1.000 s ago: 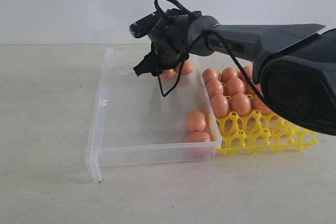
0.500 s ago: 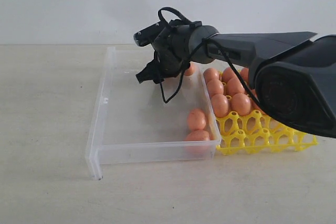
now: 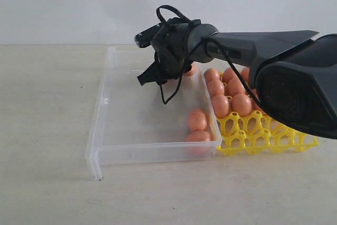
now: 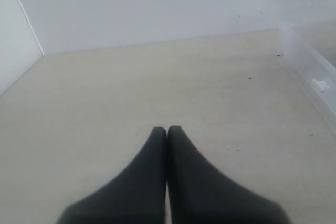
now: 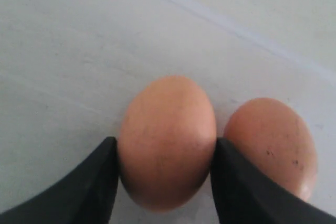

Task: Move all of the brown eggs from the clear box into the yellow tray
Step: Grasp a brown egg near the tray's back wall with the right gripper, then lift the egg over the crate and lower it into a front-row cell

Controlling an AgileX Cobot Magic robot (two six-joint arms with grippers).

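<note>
Right wrist view: having dipped lower into the clear box (image 3: 99,104), the right gripper (image 5: 164,145) clamps its fingers (image 5: 92,182) on a brown egg (image 5: 167,124) at frame centre, seemingly ready for the yellow tray (image 3: 253,136). The left gripper (image 4: 167,129) idles, fingers pressed together.

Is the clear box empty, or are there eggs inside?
Not empty: two brown eggs lie in the near corner of the clear box; the right hand clasps another at its far end.

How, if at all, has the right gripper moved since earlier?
Yes: the right gripper sank and edged slightly right against the clear box rim, onto an egg.
</note>
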